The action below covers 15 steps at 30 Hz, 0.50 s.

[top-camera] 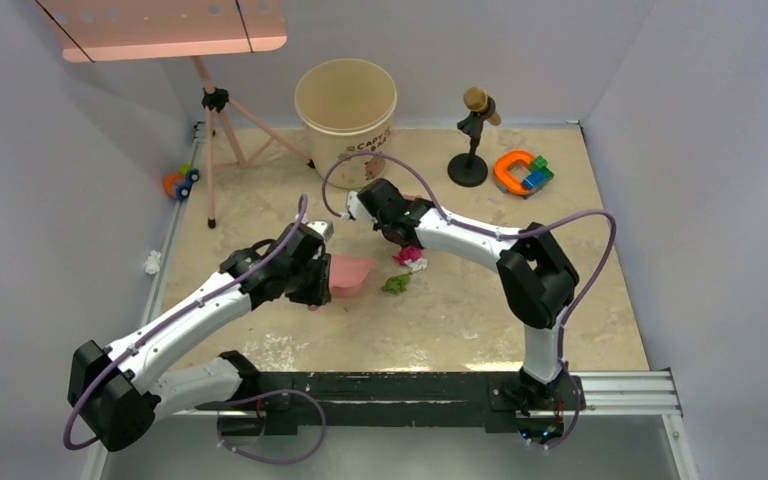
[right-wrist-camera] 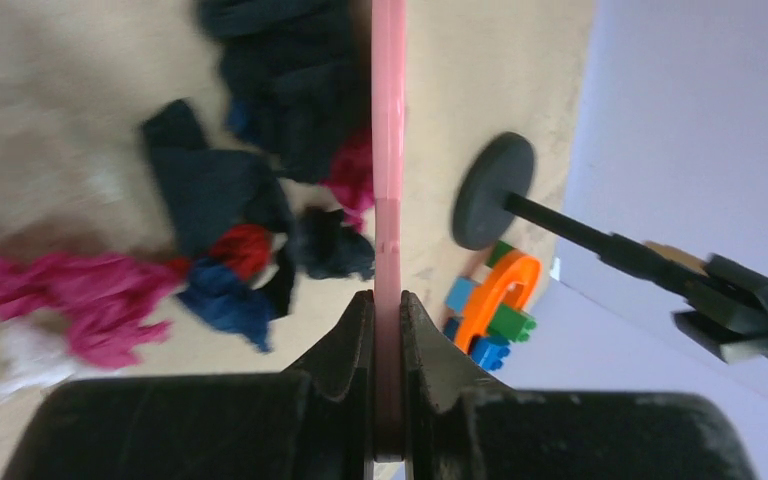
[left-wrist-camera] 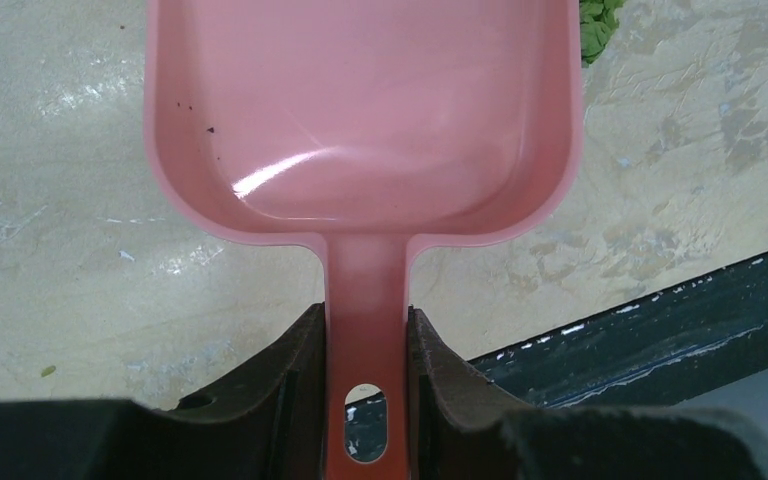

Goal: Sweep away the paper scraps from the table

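My left gripper (top-camera: 315, 280) is shut on the handle of a pink dustpan (top-camera: 350, 272). The empty pan (left-wrist-camera: 360, 110) lies low over the beige table (top-camera: 480, 300), with its handle between my fingers (left-wrist-camera: 365, 315). My right gripper (top-camera: 397, 238) is shut on a thin pink flat tool (right-wrist-camera: 388, 150), seen edge-on. Paper scraps lie just right of the pan: magenta (top-camera: 408, 255), white (top-camera: 419, 266) and green (top-camera: 396, 284). In the right wrist view, black and dark blue wads (right-wrist-camera: 280, 90), a red one (right-wrist-camera: 245, 245) and a magenta one (right-wrist-camera: 70, 290) lie left of the tool. A green scrap (left-wrist-camera: 595, 25) sits by the pan's right corner.
A cream bucket (top-camera: 346, 105) stands at the back, with a tripod (top-camera: 222, 120) to its left. A microphone stand (top-camera: 473, 140) and orange-blue-green toy blocks (top-camera: 522, 172) stand at the back right. A white wad (top-camera: 152, 262) lies beyond the left frame. A black rail (top-camera: 410, 390) runs along the near edge.
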Tool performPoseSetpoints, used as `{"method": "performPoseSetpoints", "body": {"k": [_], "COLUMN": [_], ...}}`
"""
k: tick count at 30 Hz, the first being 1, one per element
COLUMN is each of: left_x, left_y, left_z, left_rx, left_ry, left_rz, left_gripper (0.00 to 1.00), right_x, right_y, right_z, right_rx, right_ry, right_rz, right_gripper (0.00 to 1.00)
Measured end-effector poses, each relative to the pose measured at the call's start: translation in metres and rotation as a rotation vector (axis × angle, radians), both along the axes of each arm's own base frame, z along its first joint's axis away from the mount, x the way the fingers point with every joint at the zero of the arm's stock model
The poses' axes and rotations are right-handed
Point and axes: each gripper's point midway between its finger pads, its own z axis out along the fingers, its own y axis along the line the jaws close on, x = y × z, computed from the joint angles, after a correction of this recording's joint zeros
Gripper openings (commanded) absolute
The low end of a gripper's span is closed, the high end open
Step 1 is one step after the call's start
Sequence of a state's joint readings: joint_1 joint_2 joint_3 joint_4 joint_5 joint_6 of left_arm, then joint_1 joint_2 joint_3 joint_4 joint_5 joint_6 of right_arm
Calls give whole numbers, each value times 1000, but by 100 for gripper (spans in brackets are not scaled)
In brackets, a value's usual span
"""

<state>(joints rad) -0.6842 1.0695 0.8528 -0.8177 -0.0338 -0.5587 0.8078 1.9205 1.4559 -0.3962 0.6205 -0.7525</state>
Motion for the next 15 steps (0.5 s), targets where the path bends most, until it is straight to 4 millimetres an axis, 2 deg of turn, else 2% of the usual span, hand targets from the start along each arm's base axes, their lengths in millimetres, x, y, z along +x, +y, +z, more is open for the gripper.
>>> {"method": "performPoseSetpoints", "body": {"k": [3,6,9,12,15], "left_x": [1,0,-5,-8,-8], "left_y": [-1,-2,-9,-22,-31], "left_z": [-1,-5,-8,-4,0], "left_rx": [-4,1,15,4,-17], "left_ry": [-1,3,-2,-35,-65], "left_rz": [3,-1,-36,-78,-96], "left_gripper": [0,0,0,0,0], "right_x": [-22,-46,-67,-83,-90], "right_y": [8,19,23,11,0], "right_z": [-19,-26,-13,-1,8], "right_rx": [-26,-29,8,19,21], "right_ry": [77,145,186,221,232], "right_rz": [57,104,126,101,79], "right_gripper": [0,0,0,0,0]}}
